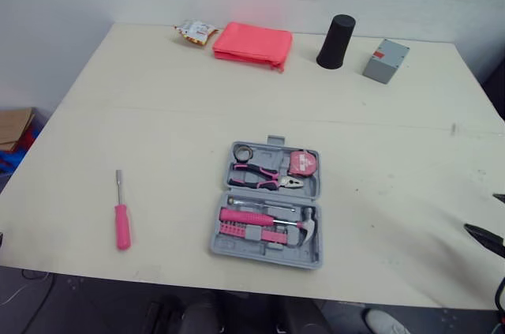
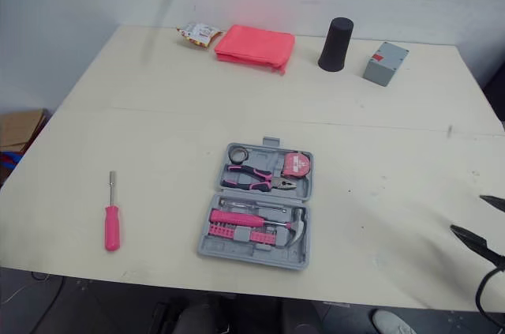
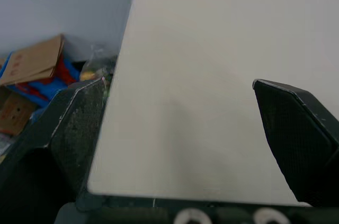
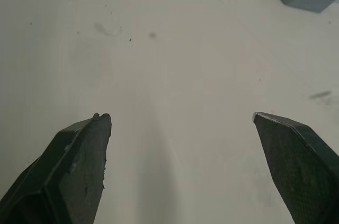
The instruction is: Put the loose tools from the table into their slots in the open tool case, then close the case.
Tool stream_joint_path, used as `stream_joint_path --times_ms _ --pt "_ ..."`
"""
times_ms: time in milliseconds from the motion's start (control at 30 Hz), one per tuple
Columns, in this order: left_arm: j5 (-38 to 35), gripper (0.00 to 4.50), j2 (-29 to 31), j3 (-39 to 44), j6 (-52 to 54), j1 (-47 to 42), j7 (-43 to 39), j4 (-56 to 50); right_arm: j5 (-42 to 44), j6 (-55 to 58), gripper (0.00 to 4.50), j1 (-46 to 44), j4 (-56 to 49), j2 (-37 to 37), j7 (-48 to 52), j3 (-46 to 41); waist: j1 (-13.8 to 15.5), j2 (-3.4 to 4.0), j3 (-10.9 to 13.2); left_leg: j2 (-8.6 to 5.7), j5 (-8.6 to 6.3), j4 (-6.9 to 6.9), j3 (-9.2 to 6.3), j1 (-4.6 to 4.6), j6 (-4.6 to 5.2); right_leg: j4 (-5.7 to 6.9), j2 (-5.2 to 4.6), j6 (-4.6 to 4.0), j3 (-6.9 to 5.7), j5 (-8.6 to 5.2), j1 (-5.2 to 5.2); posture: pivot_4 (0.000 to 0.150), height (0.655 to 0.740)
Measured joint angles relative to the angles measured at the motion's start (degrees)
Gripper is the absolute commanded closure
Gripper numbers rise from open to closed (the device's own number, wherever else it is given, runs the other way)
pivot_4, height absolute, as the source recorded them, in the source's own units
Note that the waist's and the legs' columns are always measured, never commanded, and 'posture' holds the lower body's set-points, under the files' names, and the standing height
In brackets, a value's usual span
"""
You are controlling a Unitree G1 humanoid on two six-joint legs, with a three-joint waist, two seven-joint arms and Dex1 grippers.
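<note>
An open grey tool case [image 1: 271, 208] lies near the table's front middle. It holds pink-handled pliers [image 1: 264, 178], a pink tape measure [image 1: 302, 163], a hammer [image 1: 264, 219] and a row of bits. A loose pink-handled screwdriver [image 1: 121, 214] lies on the table to the case's left, shaft pointing away from me. My right gripper [image 1: 487, 221] hovers open at the table's right edge, well right of the case, over bare tabletop. In the left wrist view my left gripper [image 3: 180, 123] is open above the table's left front edge, with nothing between its fingers.
Along the far edge sit a snack packet [image 1: 195, 31], a folded pink pouch [image 1: 252, 43], a black cylinder [image 1: 336, 42] and a small grey box [image 1: 386, 60]. Cardboard and clutter [image 3: 32, 70] lie on the floor left of the cream table [image 1: 158, 113].
</note>
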Motion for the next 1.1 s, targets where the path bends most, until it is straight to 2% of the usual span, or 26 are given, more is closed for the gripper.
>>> stream_joint_path --times_ms 167,267,400,533,733,933,967,1033,1100 --pt "-3.1 0.0 -4.8 -4.9 16.4 4.0 7.4 -22.1 9.7 7.9 0.05 -1.1 -17.7 9.1 3.0 5.0 0.1 0.06 0.0 -0.01 0.21 0.0 -0.06 -0.08 0.27 0.1 0.04 0.02 -0.02 -0.04 -0.06 0.15 0.74" --pt "-8.6 0.0 -7.8 -5.4 24.7 3.3 12.5 -31.4 12.9 12.9 0.05 -1.0 -27.4 11.4 2.4 7.6 0.5 0.11 0.1 -0.01 0.21 0.06 -0.15 -0.17 0.27 0.1 0.07 0.05 -0.08 -0.04 -0.08 0.15 0.74" --pt "-16.3 0.0 -11.4 -6.2 39.2 4.1 25.8 -48.5 17.7 19.9 0.05 0.4 -45.6 16.1 0.5 15.6 1.0 0.06 0.0 -0.01 0.22 0.12 -0.24 -0.17 0.27 0.12 0.08 0.09 -0.1 -0.03 -0.01 0.15 0.74" --pt "-20.6 0.0 -13.3 -10.9 50.9 6.2 36.3 -61.3 19.8 24.6 0.05 -0.6 -53.4 19.2 -1.9 20.5 1.6 0.06 0.0 -0.11 0.24 0.2 -0.2 -0.16 0.33 0.1 0.07 0.16 -0.01 0.01 0.04 0.15 0.74" --pt "-15.3 0.0 -18.1 -18.8 58.3 0.6 50.3 -62.0 19.7 27.0 0.05 -4.5 -56.8 21.0 -1.4 26.2 1.8 0.05 0.0 -0.11 0.34 0.22 -0.24 -0.08 0.28 0.13 0.11 0.08 -0.04 0.04 0.09 0.15 0.74" --pt "-11.1 0.0 -23.0 -26.1 61.9 -2.8 57.2 -64.1 19.4 27.2 0.05 -5.5 -56.8 21.0 0.1 27.4 2.4 0.05 0.0 -0.12 0.3 0.2 -0.23 -0.15 0.26 -0.02 0.11 0.08 -0.03 0.03 0.09 0.15 0.74" --pt "-10.3 0.54 -23.6 -26.4 62.1 -3.2 57.7 -64.1 19.4 27.3 0.0 -5.6 -56.8 21.0 0.2 27.5 2.5 0.06 0.0 -0.11 0.3 0.19 -0.23 -0.15 0.26 -0.02 0.12 0.07 -0.04 0.03 0.09 0.15 0.74" --pt "-8.9 1.26 -24.5 -26.4 62.2 -3.6 58.3 -63.8 19.4 27.3 0.0 -5.8 -56.8 21.0 0.2 27.7 2.9 0.06 0.0 -0.1 0.3 0.21 -0.23 -0.14 0.26 -0.01 0.14 0.06 -0.05 0.02 0.09 0.15 0.74" --pt "-8.2 2.27 -24.5 -26.6 62.3 -4.1 58.1 -63.6 19.4 27.4 0.0 -5.8 -57.1 21.3 0.1 28.1 3.0 0.06 0.0 -0.1 0.3 0.21 -0.23 -0.11 0.26 0.02 0.13 0.06 -0.04 0.02 0.1 0.15 0.74"
